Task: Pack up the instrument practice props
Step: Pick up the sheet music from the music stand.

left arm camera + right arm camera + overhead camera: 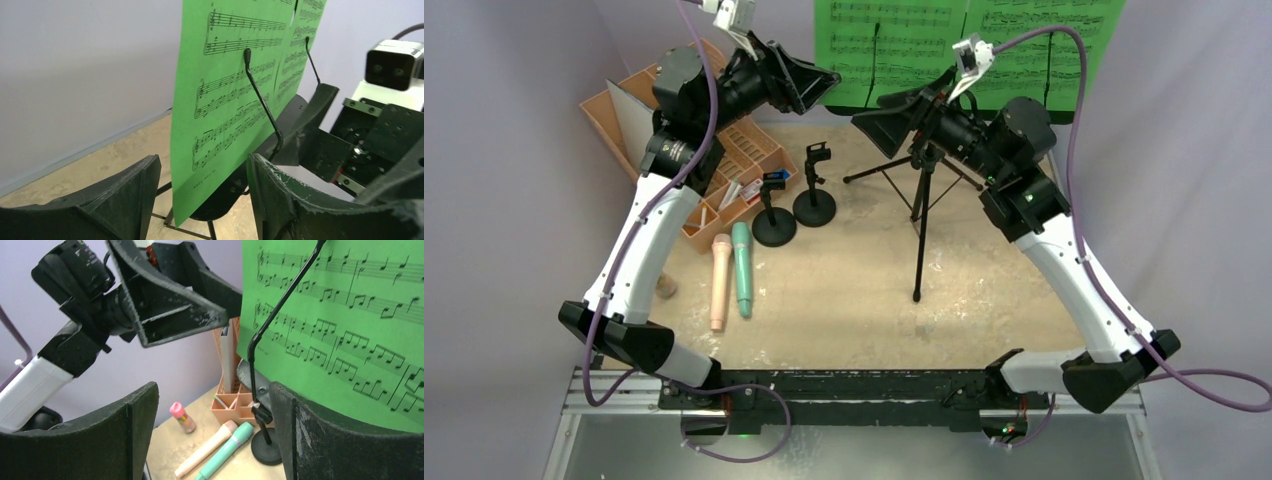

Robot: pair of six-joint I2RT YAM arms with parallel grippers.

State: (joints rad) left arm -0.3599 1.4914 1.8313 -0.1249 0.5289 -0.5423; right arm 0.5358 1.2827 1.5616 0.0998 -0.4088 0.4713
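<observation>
Two green sheet-music pages (894, 50) stand on the black tripod's (921, 200) music desk (285, 130) at the back, each held by a thin wire arm (262, 100). My left gripper (829, 85) is open at the left page (225, 100). That page's lower corner hangs between the fingers (202, 195) with a gap on both sides. My right gripper (869, 115) is open just right of it, facing left (215, 430), with nothing in it. The pink microphone (720, 282) and the teal microphone (742, 270) lie side by side on the table. Two clip poles (773, 215) (815, 195) stand upright beside them.
An orange slotted rack (724, 160) with a grey binder (634, 125) sits at the back left, close to the left arm. A small pink-capped bottle (182, 417) stands near the table's left edge. Purple walls close in on the left, the right and the back.
</observation>
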